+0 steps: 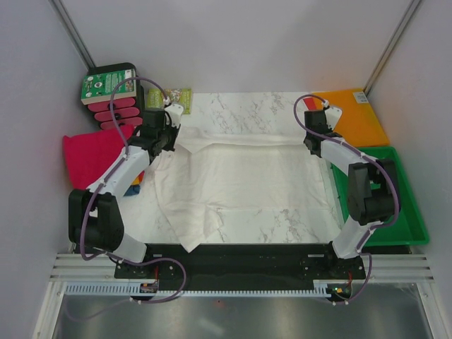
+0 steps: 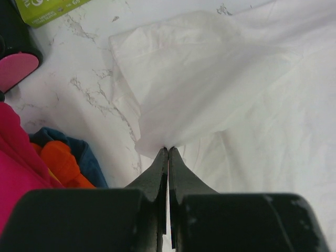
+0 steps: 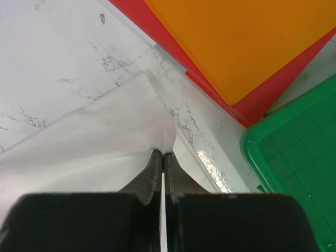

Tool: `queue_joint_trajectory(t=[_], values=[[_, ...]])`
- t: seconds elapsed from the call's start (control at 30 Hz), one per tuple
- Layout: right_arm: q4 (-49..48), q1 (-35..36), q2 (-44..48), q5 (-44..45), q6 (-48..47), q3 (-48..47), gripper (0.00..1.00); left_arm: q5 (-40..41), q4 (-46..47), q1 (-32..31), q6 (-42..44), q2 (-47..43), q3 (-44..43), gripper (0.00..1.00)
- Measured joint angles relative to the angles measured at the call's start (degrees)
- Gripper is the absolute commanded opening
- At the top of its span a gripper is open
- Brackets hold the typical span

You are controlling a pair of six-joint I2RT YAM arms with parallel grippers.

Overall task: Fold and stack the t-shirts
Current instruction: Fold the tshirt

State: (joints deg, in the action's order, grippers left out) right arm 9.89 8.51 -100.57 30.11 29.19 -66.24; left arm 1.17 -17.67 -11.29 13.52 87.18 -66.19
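White-marbled tabletop (image 1: pixel 247 106) formed the work surface, enclosed by plain grey walls on three sides.

1. The white t-shirt (image 1: pixel 240 176) lay spread and wrinkled across the middle of the tabletop. Its near-left corner reached toward the arm bases.
2. The left gripper (image 2: pixel 168 151) stood at the far-left edge of the white t-shirt. Its fingers were pressed together, pinching a raised fold of the cloth at their tips.
3. The right gripper (image 3: pixel 161 154) stood at the far-right corner of the same shirt. Its fingers were likewise closed tight on the cloth edge, which lifted slightly off the marble at the pinch.
4. A pile of folded shirts sat at the left edge of the table, beside the left arm: the magenta-pink shirt (image 1: pixel 88 155) on top, with the orange shirt (image 2: pixel 60 160) and the blue shirt (image 2: pixel 86 155) showing beneath it.
5. An orange sheet (image 1: pixel 357 116) lay flat on a red sheet (image 3: pixel 173 47) at the far-right corner. The green tray (image 1: pixel 406 208) sat just nearer, along the right edge.
6. A green-labelled pack (image 1: pixel 109 83) rested at the far left.
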Motion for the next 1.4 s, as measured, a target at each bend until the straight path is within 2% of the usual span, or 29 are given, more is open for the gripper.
queue_joint_trajectory(t=[0.43, 0.93, 0.97, 1.0, 1.03, 1.07, 1.1, 1.17, 1.27, 1.33, 1.37, 1.4], values=[[1.9, 0.0, -2.5, -0.9, 4.5, 4.9, 0.0, -1.5, 0.2, 0.0, 0.0, -1.1, 5.4, 0.02], [2.4, 0.0, -5.2, -0.6, 5.3, 4.5, 0.01, -3.1, 0.2, 0.0, 0.0, 2.3, 8.6, 0.03], [2.5, 0.0, -5.2, -0.5, 5.3, 4.5, 0.2, -3.2, 0.2, 0.0, 0.0, 2.4, 8.8, 0.09], [2.5, 0.0, -5.2, -0.5, 5.3, 4.4, 0.31, -3.2, 0.2, 0.0, 0.0, 2.6, 8.9, 0.27], [2.4, 0.0, -5.2, -0.5, 5.6, 4.4, 0.41, -3.2, 0.1, 0.0, -0.1, 2.8, 8.9, 0.42], [1.9, 0.0, -5.2, -0.5, 5.5, 4.6, 0.61, -3.1, 0.2, 0.0, -0.2, 2.9, 8.9, 0.55], [1.1, 0.1, -5.0, -0.5, 5.4, 5.0, 0.73, -3.0, 0.2, 0.0, -0.5, 3.0, 8.9, 0.71], [0.3, 0.4, -3.3, -0.6, 5.1, 6.5, 0.87, -2.7, 0.4, 0.0, -1.1, 2.9, 8.9, 0.82], [0.4, 1.2, 0.3, -0.7, 4.0, 6.9, 0.9, -2.5, 0.2, 0.0, -1.9, 2.3, 8.4, 0.83], [0.7, 2.4, 3.1, -0.9, 2.9, 5.6, 0.86, -2.4, -0.1, 0.1, -2.5, 2.2, 6.3, 0.8], [0.8, 2.9, 3.8, -1.2, 2.5, 4.7, 0.73, -2.3, -0.3, 0.2, -2.8, 2.2, 4.8, 0.75], [0.7, 3.5, 4.5, -2.0, 2.0, 3.5, 0.52, -2.3, -0.2, 0.2, -3.3, 2.2, 3.1, 0.73]])
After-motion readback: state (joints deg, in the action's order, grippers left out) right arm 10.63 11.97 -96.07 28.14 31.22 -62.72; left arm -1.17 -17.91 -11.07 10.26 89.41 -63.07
